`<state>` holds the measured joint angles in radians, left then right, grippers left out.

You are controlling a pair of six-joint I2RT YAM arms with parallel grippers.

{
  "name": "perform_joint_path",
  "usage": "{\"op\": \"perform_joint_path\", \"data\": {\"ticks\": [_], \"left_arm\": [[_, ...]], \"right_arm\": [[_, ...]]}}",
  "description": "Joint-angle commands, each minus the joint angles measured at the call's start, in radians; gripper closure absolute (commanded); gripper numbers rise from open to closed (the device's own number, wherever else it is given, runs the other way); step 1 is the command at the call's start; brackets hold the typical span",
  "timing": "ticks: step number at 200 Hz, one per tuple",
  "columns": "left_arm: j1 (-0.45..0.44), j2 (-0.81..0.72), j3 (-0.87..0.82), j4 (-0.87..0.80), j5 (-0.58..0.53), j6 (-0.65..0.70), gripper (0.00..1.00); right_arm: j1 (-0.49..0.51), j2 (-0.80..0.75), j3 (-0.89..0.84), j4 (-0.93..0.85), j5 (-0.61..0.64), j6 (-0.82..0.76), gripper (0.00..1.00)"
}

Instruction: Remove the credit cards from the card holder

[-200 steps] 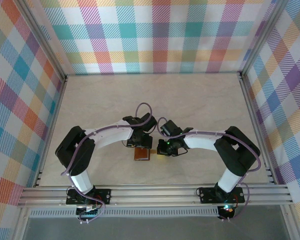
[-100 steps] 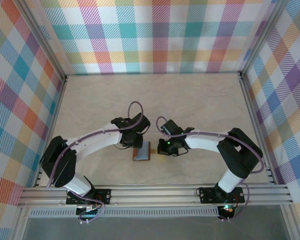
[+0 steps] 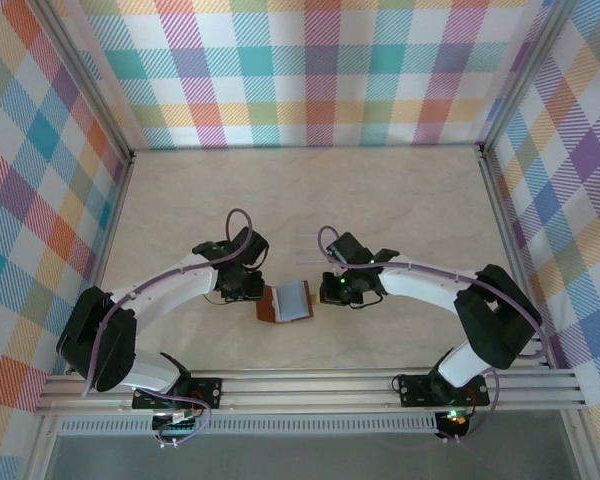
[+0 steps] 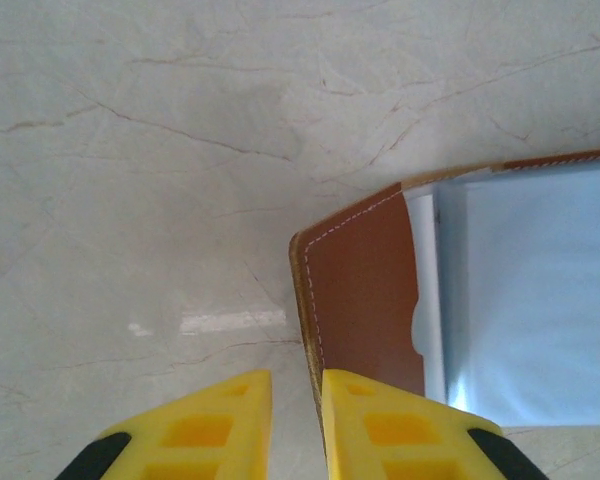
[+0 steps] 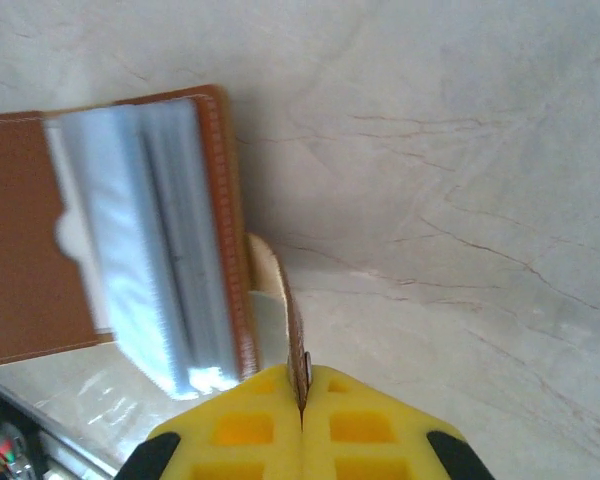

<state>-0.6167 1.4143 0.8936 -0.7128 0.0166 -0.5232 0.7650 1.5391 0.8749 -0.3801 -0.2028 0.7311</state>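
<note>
Top view: the card holder [image 3: 285, 301], folded a second ago, is now spread open at lower centre between the left gripper [image 3: 255, 292] and right gripper [image 3: 323, 290], so its sleeves are exposed for emptying. Left wrist: the jaws are narrowed around its brown cover [image 4: 365, 300]; whether it is clamped cannot be told. Right wrist: the snap tab [image 5: 280, 290] is pinched tight. Credit cards cannot be made out inside the greyish sleeves [image 5: 140, 250].

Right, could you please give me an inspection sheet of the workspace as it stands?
Surface: pale marbled tabletop.
Job's things: brown card holder lying open, clear sleeves up; no loose credit cards seen.
Clutter: faint clear rectangle beyond it, perhaps a tray.
Grippers: left gripper narrowly open around the cover's edge; right gripper shut on the snap tab.
Cables: purple cables looped over both wrists.
Surroundings: plaid walls, aluminium rails.
</note>
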Motion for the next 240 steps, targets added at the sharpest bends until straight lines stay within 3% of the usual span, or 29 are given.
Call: {"op": "perform_joint_path", "data": {"ticks": [1,72,141,194,212,240], "left_arm": [[0.017,-0.006,-0.032,0.057,0.07,0.015,0.79],[0.063,-0.004,-0.095,0.169,0.128,0.01,0.77],[0.156,-0.055,-0.081,0.095,0.109,0.051,0.74],[0.151,-0.048,-0.053,0.091,0.179,0.065,0.72],[0.11,-0.015,-0.034,0.12,0.202,0.065,0.72],[0.063,0.086,0.006,0.166,0.238,0.037,0.73]], "right_arm": [[-0.005,-0.043,0.05,-0.047,-0.02,-0.033,1.0],[0.071,-0.035,0.192,-0.086,-0.087,-0.037,1.0],[0.121,-0.004,0.261,-0.085,-0.093,-0.008,1.0],[0.128,-0.022,0.253,-0.092,-0.082,-0.005,1.0],[0.128,-0.029,0.248,-0.104,-0.077,-0.02,1.0],[0.126,-0.049,0.245,-0.22,0.027,-0.069,1.0]]}}
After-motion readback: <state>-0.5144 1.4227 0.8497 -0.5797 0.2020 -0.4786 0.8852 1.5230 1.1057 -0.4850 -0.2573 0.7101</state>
